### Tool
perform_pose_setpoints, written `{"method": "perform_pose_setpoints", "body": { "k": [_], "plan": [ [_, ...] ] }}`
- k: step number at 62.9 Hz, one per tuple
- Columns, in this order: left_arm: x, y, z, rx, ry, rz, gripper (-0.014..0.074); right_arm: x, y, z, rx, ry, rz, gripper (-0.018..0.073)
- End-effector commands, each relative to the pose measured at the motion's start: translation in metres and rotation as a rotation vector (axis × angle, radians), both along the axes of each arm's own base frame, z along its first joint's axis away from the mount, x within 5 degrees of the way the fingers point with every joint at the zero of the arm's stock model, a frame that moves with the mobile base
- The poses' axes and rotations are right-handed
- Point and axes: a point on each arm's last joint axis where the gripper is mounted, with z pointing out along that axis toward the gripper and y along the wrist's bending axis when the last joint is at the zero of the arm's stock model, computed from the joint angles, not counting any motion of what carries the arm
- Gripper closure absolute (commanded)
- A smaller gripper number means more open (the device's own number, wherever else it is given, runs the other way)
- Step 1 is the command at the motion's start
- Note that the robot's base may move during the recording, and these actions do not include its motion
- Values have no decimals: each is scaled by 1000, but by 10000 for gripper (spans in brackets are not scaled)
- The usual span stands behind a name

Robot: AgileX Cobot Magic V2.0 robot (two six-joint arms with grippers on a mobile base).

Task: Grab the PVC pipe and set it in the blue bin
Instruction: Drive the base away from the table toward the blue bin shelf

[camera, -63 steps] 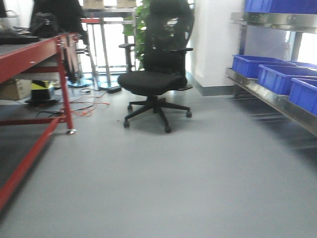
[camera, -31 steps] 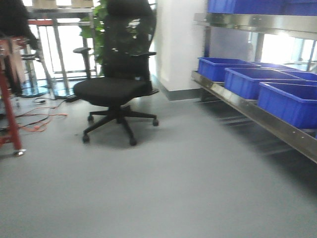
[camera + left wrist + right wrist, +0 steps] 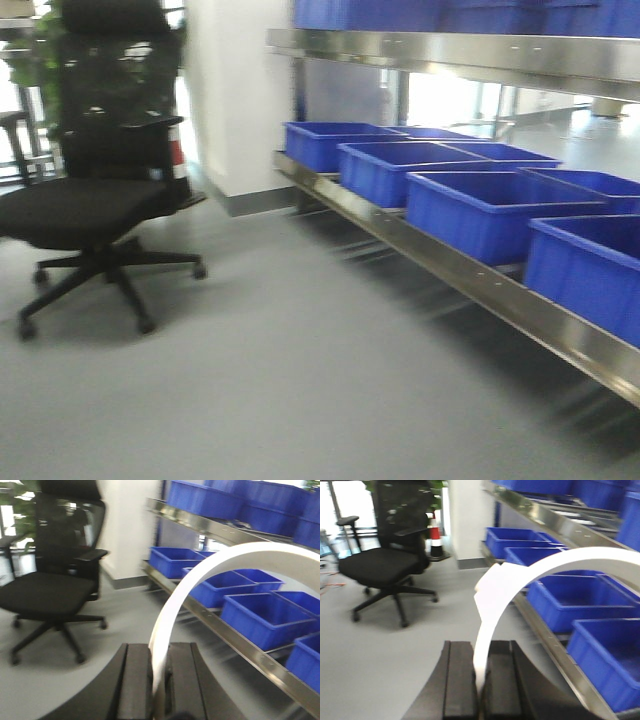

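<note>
Left of the front view: office chair (image 3: 80,200) on open floor, not in your way. Next to it the white wall (image 3: 235,90), then the steel shelf rail (image 3: 450,270) running off to the right with a row of open-topped blue bins (image 3: 480,215) on it. An upper shelf (image 3: 450,50) sits over them, so my read is you get limited headroom and have to come in low from the front.

Left gripper (image 3: 159,650): fingers nearly together, pinching the wall of the PVC pipe (image 3: 240,557). The pipe rises from between the fingers and arcs over to the right, with the bins showing under the arc. A wall pinch probably means one finger inside the bore and one outside. That fits a wide, thin-walled piece.

Right gripper (image 3: 479,652): same narrow clamp on a PVC pipe (image 3: 560,562), same arc up and right. You can't tell from these views whether it's one piece shared between the arms or two.

Pipe look: plain white, smooth, matte, thin curved band, no markings visible. The wrist views are blurred and only part of the ring is in frame.

Pipe is in hand and not binned, and the bins are off to your right.
</note>
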Motion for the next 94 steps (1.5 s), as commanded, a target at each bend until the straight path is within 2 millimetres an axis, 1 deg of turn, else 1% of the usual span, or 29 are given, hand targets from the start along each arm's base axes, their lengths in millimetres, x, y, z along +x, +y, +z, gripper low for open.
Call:
{"method": "perform_pose_setpoints", "body": {
  "k": [1, 94],
  "plan": [
    [-2, 0, 4, -7, -37, 0, 707, 0, -1, 2, -7, -30, -6, 728],
    [-2, 0, 4, -7, -37, 0, 707, 0, -1, 2, -7, -30, -6, 728]
  ]
}}
